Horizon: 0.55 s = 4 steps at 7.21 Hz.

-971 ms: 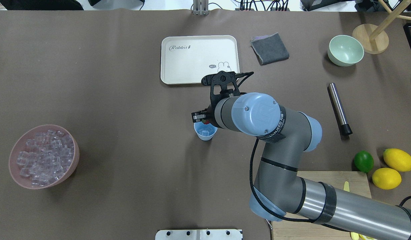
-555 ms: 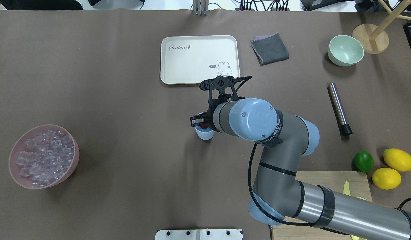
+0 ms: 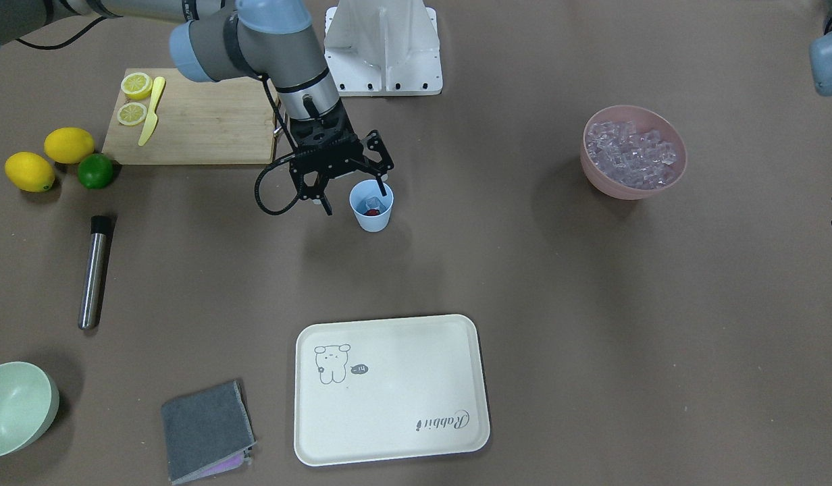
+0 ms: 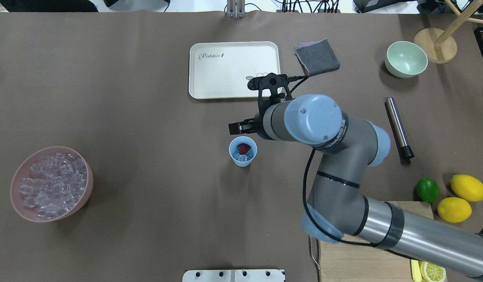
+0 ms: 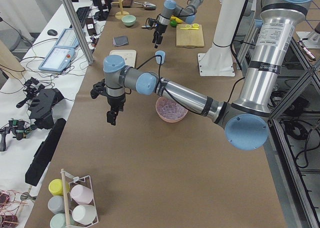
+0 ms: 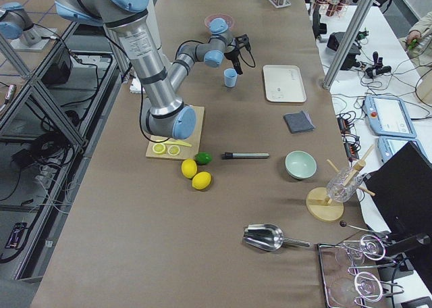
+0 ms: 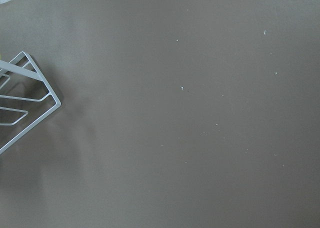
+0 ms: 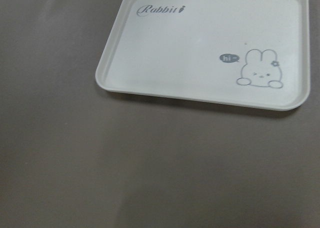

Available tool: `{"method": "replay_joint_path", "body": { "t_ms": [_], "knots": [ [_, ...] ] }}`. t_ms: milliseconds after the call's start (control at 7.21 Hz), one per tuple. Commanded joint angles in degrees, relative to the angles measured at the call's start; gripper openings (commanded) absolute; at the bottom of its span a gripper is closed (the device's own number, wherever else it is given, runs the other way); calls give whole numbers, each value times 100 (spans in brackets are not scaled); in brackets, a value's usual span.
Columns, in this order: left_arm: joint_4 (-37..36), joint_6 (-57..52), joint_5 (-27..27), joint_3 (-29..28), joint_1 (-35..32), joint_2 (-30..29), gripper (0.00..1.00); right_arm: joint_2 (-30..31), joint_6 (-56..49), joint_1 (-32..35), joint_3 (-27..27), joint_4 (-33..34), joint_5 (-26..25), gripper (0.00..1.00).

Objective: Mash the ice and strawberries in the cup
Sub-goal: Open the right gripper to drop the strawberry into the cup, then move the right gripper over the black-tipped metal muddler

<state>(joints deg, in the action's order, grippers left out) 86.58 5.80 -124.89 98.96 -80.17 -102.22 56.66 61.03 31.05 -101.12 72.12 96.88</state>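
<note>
Right gripper (image 3: 356, 201) spread, empty. Cup (image 4: 243, 163) just below it, robot-ward, holding strawberry (image 4: 244, 148) and ice (image 4: 240, 157). We judge mashing next: metal rod (image 4: 398, 127) lies well rightward, long axis fore-aft; right arm nearer.

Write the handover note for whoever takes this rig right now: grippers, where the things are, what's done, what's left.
Right gripper: open and empty, hovering beside the cup on the side toward the tray.
Left gripper: far off near the table's end; cannot tell whether it is open or shut.
Things: the cup stands mid-table with the strawberry and ice inside. More ice sits in the pink bowl.
Done: the cup is loaded.
Left: the mashing. The strawberry looks whole. The metal rod lies untouched on the table; it is probably the masher, so fetching it seems next.
</note>
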Motion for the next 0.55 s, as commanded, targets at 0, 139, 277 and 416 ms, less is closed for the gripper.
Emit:
{"method": "replay_joint_path", "body": {
  "t_ms": [0, 139, 277, 416],
  "knots": [
    [-1, -474, -454, 0, -471, 359, 98, 510, -361, 1222, 48, 13, 1668, 100],
    [78, -570, -553, 61, -630, 604, 98, 799, -390, 1594, 100, 74, 1963, 100],
    [61, -876, -545, 79, -728, 659, 98, 1150, -642, 2024, 318, 170, 2192, 100],
    [79, -914, -545, 123, -746, 773, 98, 1267, -1211, 2167, 817, 119, 2299, 100]
  ]
}}
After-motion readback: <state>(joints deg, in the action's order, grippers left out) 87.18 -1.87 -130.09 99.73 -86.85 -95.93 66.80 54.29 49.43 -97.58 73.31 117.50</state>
